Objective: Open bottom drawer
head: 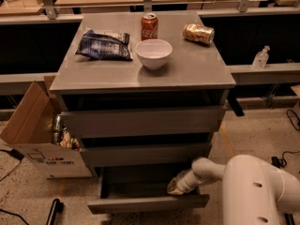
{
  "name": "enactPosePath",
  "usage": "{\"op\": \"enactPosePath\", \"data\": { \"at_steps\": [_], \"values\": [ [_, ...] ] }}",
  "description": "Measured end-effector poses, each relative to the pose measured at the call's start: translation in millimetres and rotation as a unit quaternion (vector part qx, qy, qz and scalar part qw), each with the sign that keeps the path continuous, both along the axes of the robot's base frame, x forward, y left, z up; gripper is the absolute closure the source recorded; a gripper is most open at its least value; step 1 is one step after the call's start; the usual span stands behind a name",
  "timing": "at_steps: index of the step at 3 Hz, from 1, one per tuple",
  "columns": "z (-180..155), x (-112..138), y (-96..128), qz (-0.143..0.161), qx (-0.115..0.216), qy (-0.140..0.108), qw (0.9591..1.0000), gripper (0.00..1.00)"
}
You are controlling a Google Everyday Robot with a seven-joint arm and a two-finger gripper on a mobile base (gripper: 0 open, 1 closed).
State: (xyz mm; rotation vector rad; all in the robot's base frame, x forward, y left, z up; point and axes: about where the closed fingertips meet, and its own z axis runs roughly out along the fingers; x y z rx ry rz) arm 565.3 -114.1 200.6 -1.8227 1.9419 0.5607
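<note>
The grey cabinet has three handleless drawers. The bottom drawer [145, 203] is pulled out, its grey box interior showing. My gripper [175, 187] reaches down into the drawer's right side, just behind the front panel. The white arm [255, 191] comes in from the lower right. The middle drawer [145, 154] and the top drawer [140, 122] stand slightly out from the cabinet.
On the cabinet top [197, 69] stand a white bowl [153, 53], a red cola can [149, 26], a gold can lying on its side [198, 33] and a blue snack bag [104, 45]. An open cardboard box [40, 135] sits on the floor at the left.
</note>
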Motion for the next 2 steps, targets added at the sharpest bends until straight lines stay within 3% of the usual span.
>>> {"op": "enactPosePath", "data": {
  "at_steps": [1, 2],
  "values": [
    [-11.2, -0.6, 3.2, 0.032, 0.009, 0.011, 0.9994, 1.0],
    [-19.1, -12.5, 9.9, 0.087, 0.011, 0.04, 0.9954, 1.0]
  ]
}}
